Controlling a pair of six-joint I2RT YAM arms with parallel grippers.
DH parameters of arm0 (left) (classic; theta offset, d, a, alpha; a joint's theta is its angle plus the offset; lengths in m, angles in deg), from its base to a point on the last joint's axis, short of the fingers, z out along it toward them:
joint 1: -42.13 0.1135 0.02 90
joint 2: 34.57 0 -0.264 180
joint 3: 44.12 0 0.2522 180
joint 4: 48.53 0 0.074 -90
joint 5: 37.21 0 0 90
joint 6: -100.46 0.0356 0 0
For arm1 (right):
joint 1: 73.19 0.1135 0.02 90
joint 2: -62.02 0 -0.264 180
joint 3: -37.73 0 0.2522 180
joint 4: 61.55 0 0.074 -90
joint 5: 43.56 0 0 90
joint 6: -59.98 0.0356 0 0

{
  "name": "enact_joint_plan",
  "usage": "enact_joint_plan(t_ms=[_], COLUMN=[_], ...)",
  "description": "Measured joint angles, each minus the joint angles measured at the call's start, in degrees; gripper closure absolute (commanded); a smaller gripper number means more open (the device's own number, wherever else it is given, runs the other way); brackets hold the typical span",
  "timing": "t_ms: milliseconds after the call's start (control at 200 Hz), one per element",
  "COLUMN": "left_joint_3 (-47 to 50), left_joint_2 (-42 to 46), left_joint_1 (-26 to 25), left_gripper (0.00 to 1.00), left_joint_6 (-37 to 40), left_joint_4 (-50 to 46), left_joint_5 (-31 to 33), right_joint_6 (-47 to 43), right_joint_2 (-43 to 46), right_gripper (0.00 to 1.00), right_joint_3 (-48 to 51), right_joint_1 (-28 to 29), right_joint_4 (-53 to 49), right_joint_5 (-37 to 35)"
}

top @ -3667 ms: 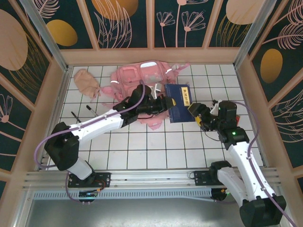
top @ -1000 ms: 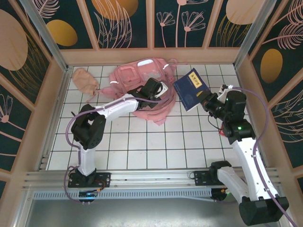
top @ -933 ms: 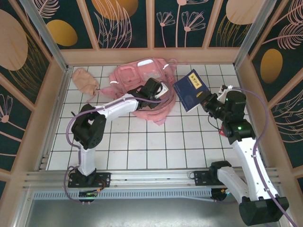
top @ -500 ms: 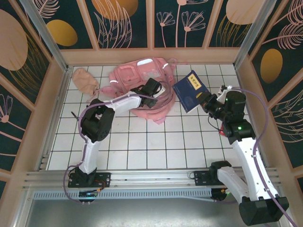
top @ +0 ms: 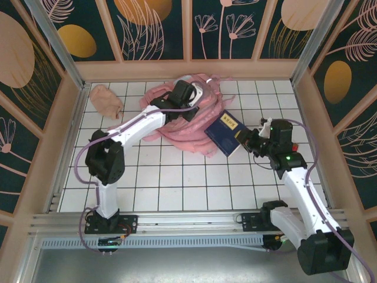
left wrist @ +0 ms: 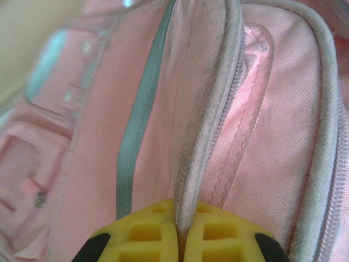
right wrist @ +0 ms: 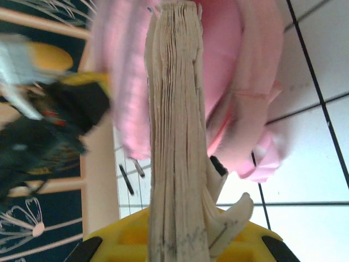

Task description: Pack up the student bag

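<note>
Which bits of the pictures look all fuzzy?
Right wrist view: the book has crisp page edges, but the pink bag and the left arm behind it smear. Left wrist view: the bag's far corner goes soft. Top view: everything sharp.

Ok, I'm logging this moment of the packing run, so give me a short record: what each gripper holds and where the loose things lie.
left gripper: shut on a zip edge of the student bag
right gripper: shut on the blue book
blue book: at the bag's right side, not yet inside
peach pouch: far left, apart from the bag
</note>
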Motion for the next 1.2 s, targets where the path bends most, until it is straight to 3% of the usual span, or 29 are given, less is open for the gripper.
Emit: enact_joint_plan(t_ms=[265, 450, 726, 901, 1081, 1201], left_joint_3=[-0.48, -0.48, 2.29, 3.43, 4.24, 5.16], left_joint_2=[3.78, 4.35, 9.05, 10.8, 11.21, 11.52], left_joint_1=[0.0, 0.02, 0.0, 0.0, 0.0, 0.0], left_gripper=[1.0, 1.0, 1.0, 1.0, 1.0, 1.0], left_joint_6=[-7.67, -12.76, -20.7, -22.93, -22.97, -21.73], left_joint_4=[-0.22, 0.2, 4.33, 5.7, 6.4, 6.71], left_joint_5=[-2.67, -8.63, -16.59, -19.74, -20.65, -20.52], right_joint_6=[-1.27, 7.34, 24.28, 29.9, 31.39, 29.88], right_joint_2=[-14.32, -21.18, -34.12, -47.54, -56.87, -57.44], right_gripper=[1.0, 1.0, 1.0, 1.0, 0.65, 0.52], right_joint_3=[0.04, 0.02, -0.48, -7.52, -11.8, -11.34], right_joint_1=[0.72, 3.26, 11.5, 15.91, 17.97, 18.18], right_joint_4=[6.29, 21.53, 42.82, 55.54, 59.17, 58.9], right_joint_5=[9.14, 11.28, -4.98, -13.35, -16.85, -16.41])
